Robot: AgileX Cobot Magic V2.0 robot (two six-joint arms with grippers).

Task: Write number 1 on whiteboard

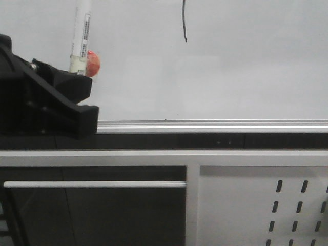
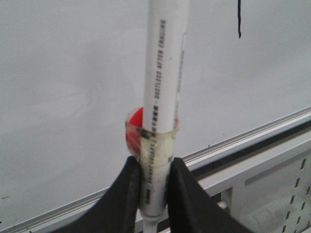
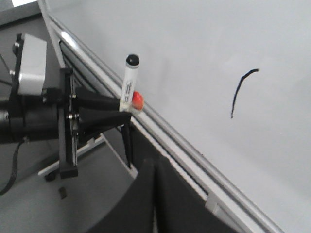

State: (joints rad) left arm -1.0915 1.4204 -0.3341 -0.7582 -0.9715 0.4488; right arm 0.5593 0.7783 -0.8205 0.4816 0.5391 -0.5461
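The number 1 is on the whiteboard, a thin dark, slightly curved stroke high up, running out of the front view's top edge. Down at the left gripper, the jaws are clamped on a white marker, gripping it low on the barrel with the pen standing upright. A band of yellowish tape circles the barrel just above the fingers, and a red ball sits against it on the board side. The marker looks light and stiff, its smooth plastic barrel likely slippery, so that low, taped zone seems the right place to hold. In the right wrist view its dark tip points up, well to the side of the stroke. The right gripper has its fingers pressed together with nothing between them. The board itself looks glossy and rigid, fine for light pressure. Below it runs the silver rail, then a white metal panel with slots. Only the red ball stands between pen and board.
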